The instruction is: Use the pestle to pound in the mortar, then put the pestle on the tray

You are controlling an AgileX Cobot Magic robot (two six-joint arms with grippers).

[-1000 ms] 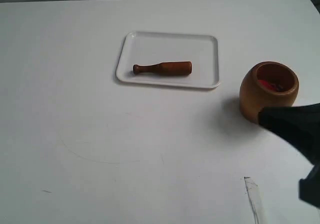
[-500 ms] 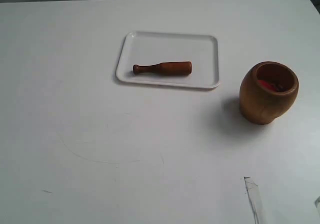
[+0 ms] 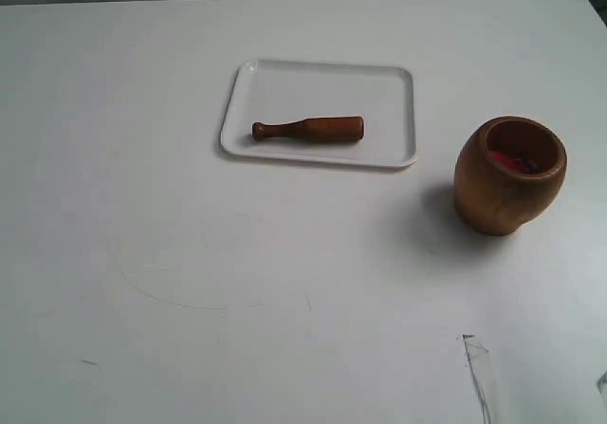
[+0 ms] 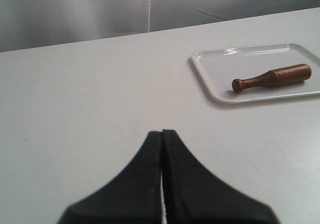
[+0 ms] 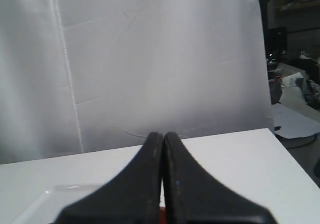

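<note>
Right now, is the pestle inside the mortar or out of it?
Out. The pestle lies flat on the tray, apart from the upright mortar.

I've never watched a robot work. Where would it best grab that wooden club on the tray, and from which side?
Probably the thick half of the pestle, from straight above, closing across its width. It lies flat on the tray with both long sides free, and the neck is thin and tapered.

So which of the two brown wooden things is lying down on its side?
The short reddish-brown wooden pestle, lying flat on the white rectangular tray. The round brown wooden mortar stands upright with its mouth facing up.
</note>
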